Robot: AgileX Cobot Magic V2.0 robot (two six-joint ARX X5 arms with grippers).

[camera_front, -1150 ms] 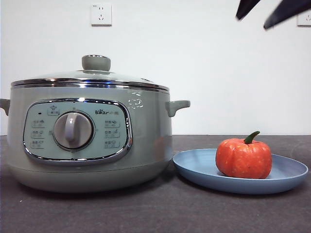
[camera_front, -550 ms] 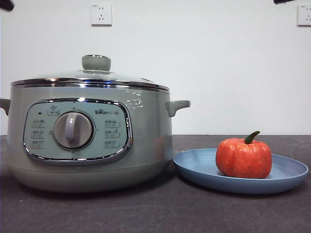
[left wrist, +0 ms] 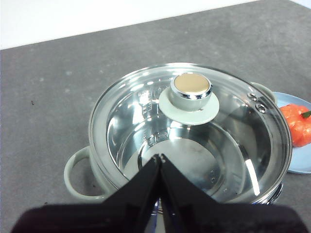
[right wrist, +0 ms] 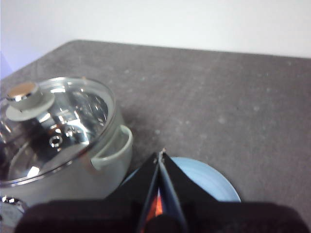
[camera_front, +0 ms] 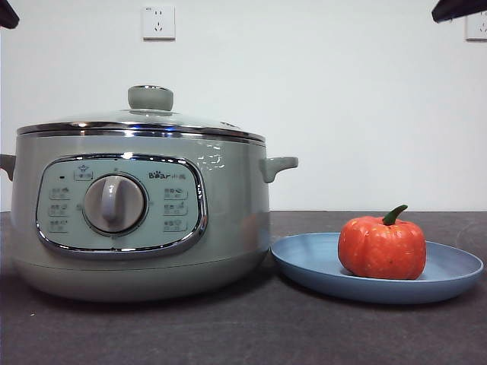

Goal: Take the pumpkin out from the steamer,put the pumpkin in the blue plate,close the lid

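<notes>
- Pumpkin (camera_front: 381, 247) sits upright on the blue plate (camera_front: 312, 262), its dark green stem curving up; it is near the middle of the plate.
- Seen from the front, the blue plate lies on the dark table (camera_front: 243, 334) just beside the steamer, its rim close to the pot's base; whether they touch cannot be told.
- The lid (camera_front: 141, 122) is seated on the steamer, chrome rim meeting chrome rim all round, with the green knob (camera_front: 150, 98) standing in the middle.
- Through the glass of the lid in the left wrist view, the steamer's shiny inner bowl (left wrist: 194, 160) shows.
- The steamer's control panel with its grey dial (camera_front: 114, 204) faces the front camera; one side handle (camera_front: 278, 166) points toward the plate.
- The left gripper (left wrist: 161, 157) hangs above the steamer, over the lid's near edge and apart from it, its two black jaws pressed together with nothing between them.
- The right gripper (right wrist: 160, 154) hangs above the plate beside the steamer's handle, jaws likewise closed tip to tip and empty; an orange patch of pumpkin shows just under them.
- In the front view both arms show only as black tips at the top corners.
- A white wall socket (camera_front: 158, 22) is on the wall behind the steamer.
</notes>
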